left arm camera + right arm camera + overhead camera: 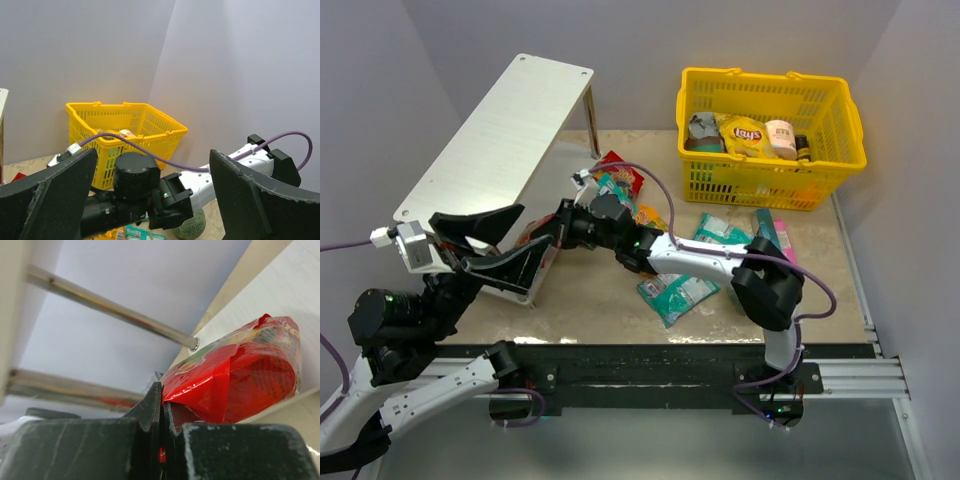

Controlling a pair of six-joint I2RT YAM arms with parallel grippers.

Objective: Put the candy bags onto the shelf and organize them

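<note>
Pinching the red candy bag (240,375) by its edge, the closed jaws of the right arm (700,255) hold it on the lower tier of the shelf (500,130), likely to push it in. The jaws of the left arm (420,300) stand wide and empty; teal bags (678,292) lie on the counter (620,320).

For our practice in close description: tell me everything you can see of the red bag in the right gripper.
The red bag is a glossy plastic packet, creased and slightly puffed, with green and yellow print near its top and small dark text on one face. The shut right gripper pinches one edge. The bag rests against the shelf's white lower board, close to a thin metal leg. No tear shows.
</note>
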